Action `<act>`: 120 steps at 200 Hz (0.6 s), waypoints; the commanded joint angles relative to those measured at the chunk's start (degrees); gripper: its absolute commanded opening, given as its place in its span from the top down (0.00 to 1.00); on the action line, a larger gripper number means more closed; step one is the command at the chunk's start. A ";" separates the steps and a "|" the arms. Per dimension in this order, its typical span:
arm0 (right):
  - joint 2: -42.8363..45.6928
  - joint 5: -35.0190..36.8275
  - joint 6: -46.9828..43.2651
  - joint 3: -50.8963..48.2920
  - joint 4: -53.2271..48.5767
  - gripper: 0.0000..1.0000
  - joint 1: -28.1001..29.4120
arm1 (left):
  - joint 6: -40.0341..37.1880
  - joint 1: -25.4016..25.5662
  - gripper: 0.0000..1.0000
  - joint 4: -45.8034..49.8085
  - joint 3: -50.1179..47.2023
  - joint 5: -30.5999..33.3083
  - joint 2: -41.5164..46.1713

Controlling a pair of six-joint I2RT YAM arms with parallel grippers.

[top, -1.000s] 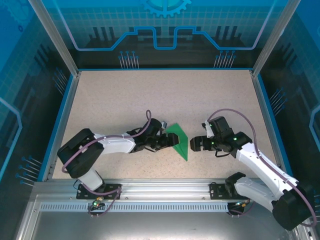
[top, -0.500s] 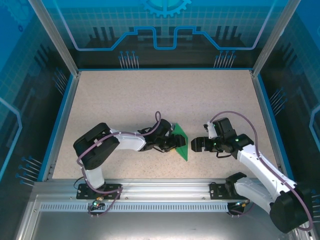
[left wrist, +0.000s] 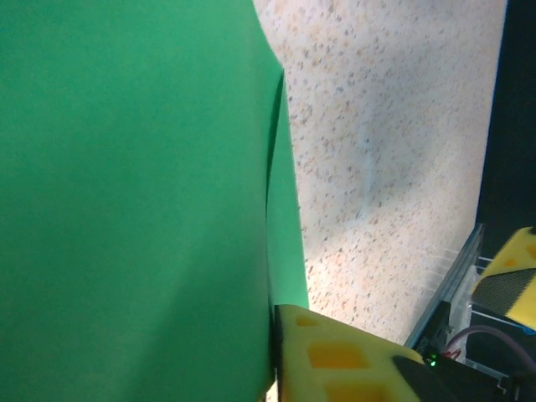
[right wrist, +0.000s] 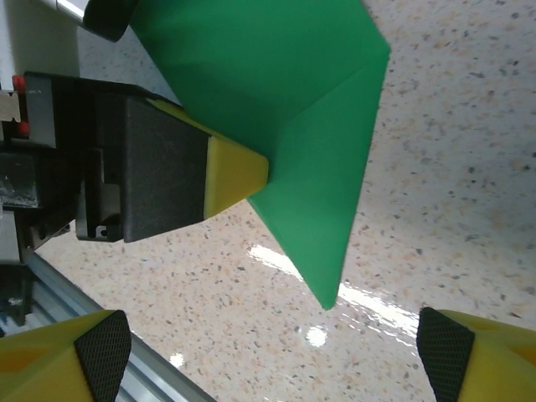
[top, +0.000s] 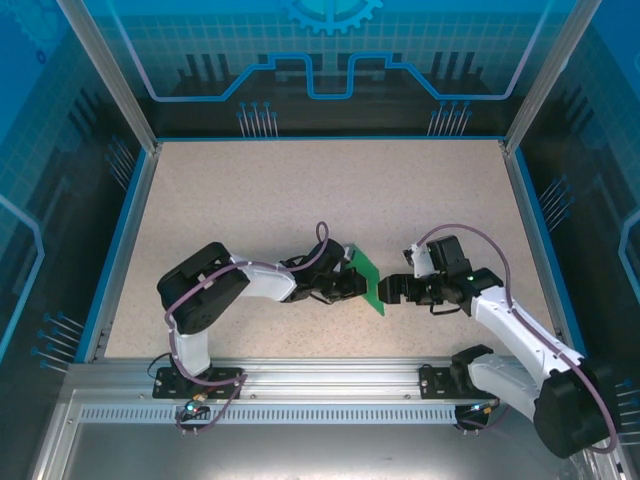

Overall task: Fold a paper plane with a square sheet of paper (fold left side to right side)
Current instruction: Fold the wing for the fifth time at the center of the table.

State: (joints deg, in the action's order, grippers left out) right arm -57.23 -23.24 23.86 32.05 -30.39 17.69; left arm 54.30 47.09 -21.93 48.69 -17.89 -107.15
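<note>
Pinching the thin bright green creased paper sheet tilted off the speckled worktop, the closed left jaws seem to raise it for folding, while the right jaws stand wide open, empty, just beside.

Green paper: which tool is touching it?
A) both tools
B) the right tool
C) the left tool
C: the left tool has its yellow finger pressed on the green paper, while the right tool stands open, apart from it.
</note>
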 commanded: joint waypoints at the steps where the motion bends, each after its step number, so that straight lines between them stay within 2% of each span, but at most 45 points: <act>1: -0.90 -8.71 -1.57 -0.92 4.64 0.08 -3.45 | -3.36 -1.66 0.92 -4.90 -3.74 -0.72 1.68; 43: -6.69 -22.72 -3.31 -0.58 13.82 0.08 -9.96 | -10.03 -4.01 0.97 -7.59 -9.15 -5.64 8.04; 70: -13.63 -26.28 -5.97 1.67 18.12 0.09 -10.58 | -15.36 -5.10 0.98 -7.14 -10.61 -11.30 10.49; 120: -28.15 -31.15 -7.86 6.34 26.30 0.26 -10.87 | -21.97 -6.33 1.00 -4.63 -12.03 -19.49 11.70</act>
State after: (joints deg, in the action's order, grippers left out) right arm -80.79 -48.86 18.04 35.68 -10.31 7.75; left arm 38.11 41.39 -27.29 38.09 -31.24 -96.86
